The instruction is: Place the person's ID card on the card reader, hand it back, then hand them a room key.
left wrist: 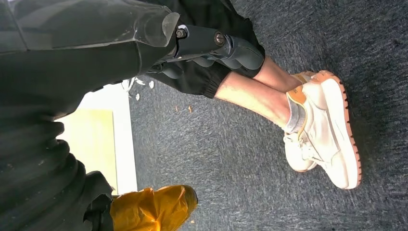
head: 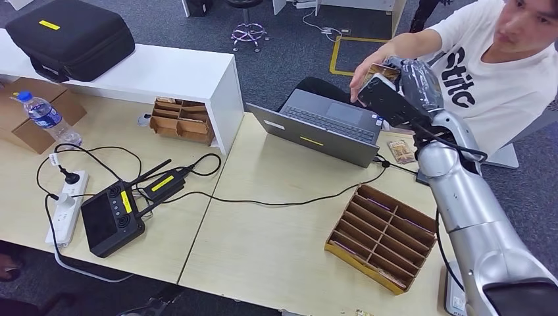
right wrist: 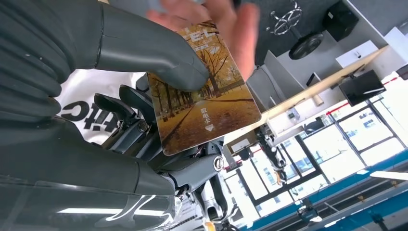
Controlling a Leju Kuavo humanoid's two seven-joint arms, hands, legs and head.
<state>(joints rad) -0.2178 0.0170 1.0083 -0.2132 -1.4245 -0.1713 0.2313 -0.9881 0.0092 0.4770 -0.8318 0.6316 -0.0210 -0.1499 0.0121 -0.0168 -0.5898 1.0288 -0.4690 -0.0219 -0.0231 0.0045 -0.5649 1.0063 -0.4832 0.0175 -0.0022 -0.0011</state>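
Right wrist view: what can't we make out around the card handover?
- Card: far edge in front of the person's hand, which is motion-blurred, so their grip is unclear.
- Right hand: fingers behind the card are partly covered by it.
- Head view: card nearly hidden by both hands.

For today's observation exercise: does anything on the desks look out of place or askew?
Mostly ordinary clutter. The one oddity is a small card lying loose beside the laptop, outside the cardboard organiser. The black cables trail untidily across both desks.
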